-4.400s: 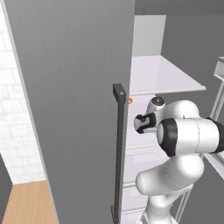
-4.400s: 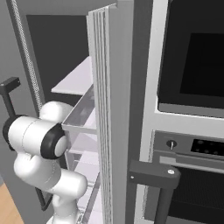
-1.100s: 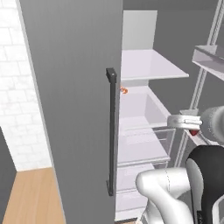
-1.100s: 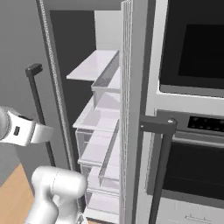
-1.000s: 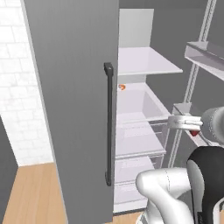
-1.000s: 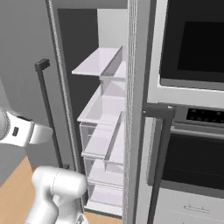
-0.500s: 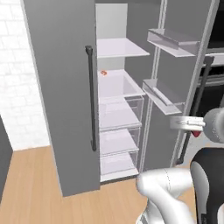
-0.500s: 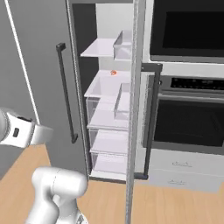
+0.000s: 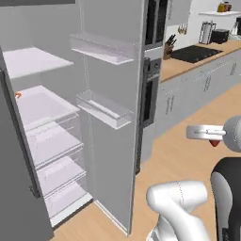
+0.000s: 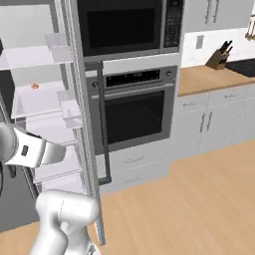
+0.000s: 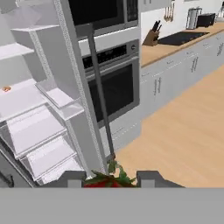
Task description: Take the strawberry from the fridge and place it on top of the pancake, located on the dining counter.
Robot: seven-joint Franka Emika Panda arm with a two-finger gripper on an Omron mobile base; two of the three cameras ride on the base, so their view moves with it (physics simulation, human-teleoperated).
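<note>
Since the earlier frames the whole picture has swung: both base views slid off the fridge interior toward the oven wall and the kitchen beyond, which is the base turning, not the things shifting.

At the bottom centre of the hand view the gripper is clenched on the strawberry, its red body and green leaves sitting between the two dark fingertips. In the left base view the gripper sits at the right edge, mid-height, with a small red tip of the strawberry showing just under it.

The fridge stands open and fills the left half of the left base view, its door with two clear door bins swung out toward the camera. A small orange food piece lies on a white shelf at the left edge; in the right base view it is at the upper left, and in the hand view at the left edge.

The black-fronted wall oven occupies the centre of the right base view. To its right, a wood-topped worktop carries a knife block.
</note>
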